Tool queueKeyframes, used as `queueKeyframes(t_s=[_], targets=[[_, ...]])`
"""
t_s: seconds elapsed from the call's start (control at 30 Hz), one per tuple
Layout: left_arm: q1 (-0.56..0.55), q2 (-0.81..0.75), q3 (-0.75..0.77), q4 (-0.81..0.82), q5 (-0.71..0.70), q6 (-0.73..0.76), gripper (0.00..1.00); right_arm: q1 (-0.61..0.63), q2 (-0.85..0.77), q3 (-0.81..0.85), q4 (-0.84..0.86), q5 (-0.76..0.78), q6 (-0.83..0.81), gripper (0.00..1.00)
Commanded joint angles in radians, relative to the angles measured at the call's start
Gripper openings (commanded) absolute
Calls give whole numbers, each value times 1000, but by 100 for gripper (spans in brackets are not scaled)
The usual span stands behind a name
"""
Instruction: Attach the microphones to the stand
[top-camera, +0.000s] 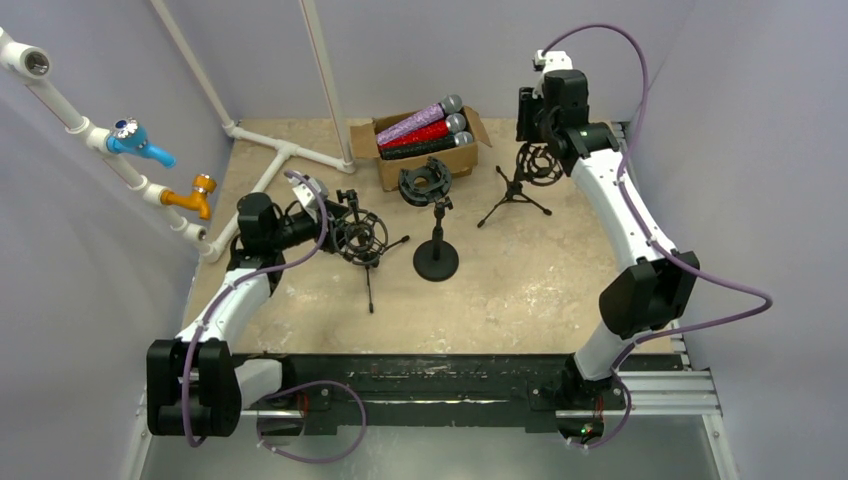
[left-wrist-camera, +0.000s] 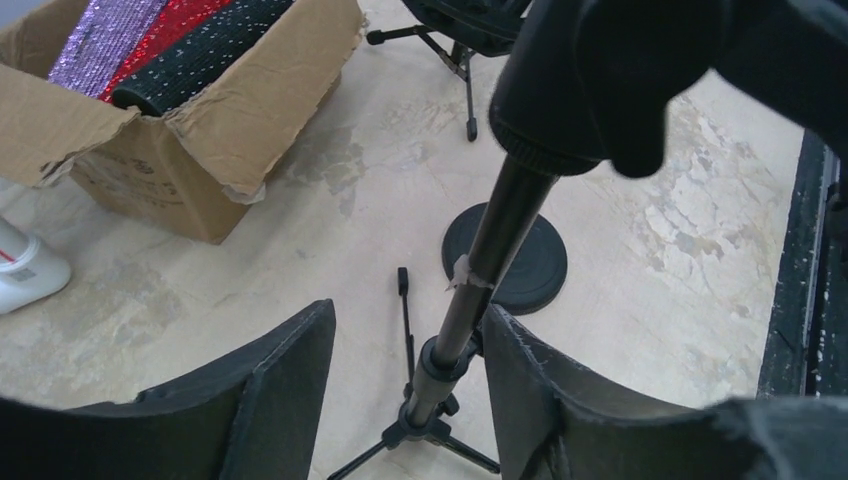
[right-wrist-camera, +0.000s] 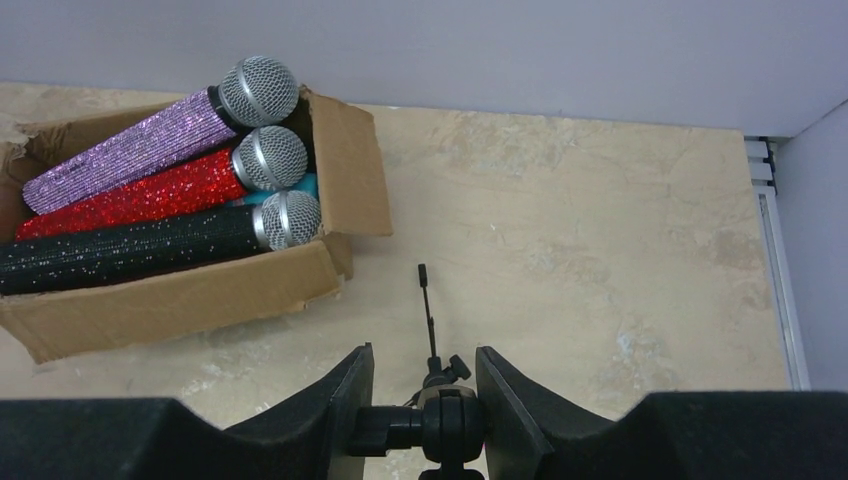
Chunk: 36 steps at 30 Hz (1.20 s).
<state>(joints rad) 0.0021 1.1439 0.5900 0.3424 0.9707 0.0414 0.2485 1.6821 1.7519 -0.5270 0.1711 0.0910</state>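
Three microphones lie in a cardboard box (top-camera: 470, 155) at the back: glittery purple (top-camera: 425, 118), glittery red (top-camera: 430, 131) and black (top-camera: 425, 149); in the right wrist view they show as purple (right-wrist-camera: 130, 150), red (right-wrist-camera: 130, 195) and black (right-wrist-camera: 130, 250). My left gripper (left-wrist-camera: 408, 310) is open around the pole (left-wrist-camera: 480, 265) of the left tripod stand (top-camera: 362, 240). The pole touches the right finger and a gap remains on the left. My right gripper (right-wrist-camera: 425, 352) is partly open around the swivel joint (right-wrist-camera: 450, 425) of the right tripod stand (top-camera: 515, 195), just under its shock mount (top-camera: 542, 163).
A third stand with a round base (top-camera: 436, 262) and a shock mount (top-camera: 425, 182) stands between the two tripods. White pipes (top-camera: 280, 155) with a blue tap (top-camera: 135, 140) and an orange tap (top-camera: 195, 195) run along the left wall. A black rail (top-camera: 450, 385) edges the front.
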Motion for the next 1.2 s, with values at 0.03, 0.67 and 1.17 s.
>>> queueKeyframes(t_s=[0.03,0.67,1.17], targets=[[-38,21,55,17,30,33,36,5,-61,41,-1,-4,-8,45],[11,76,226,-251,-378,336,0,112,-144,133,-15,87,-41,88],[95,254,287,-58,-774,442,0,390,-204,-45,-66,-127,-46,94]])
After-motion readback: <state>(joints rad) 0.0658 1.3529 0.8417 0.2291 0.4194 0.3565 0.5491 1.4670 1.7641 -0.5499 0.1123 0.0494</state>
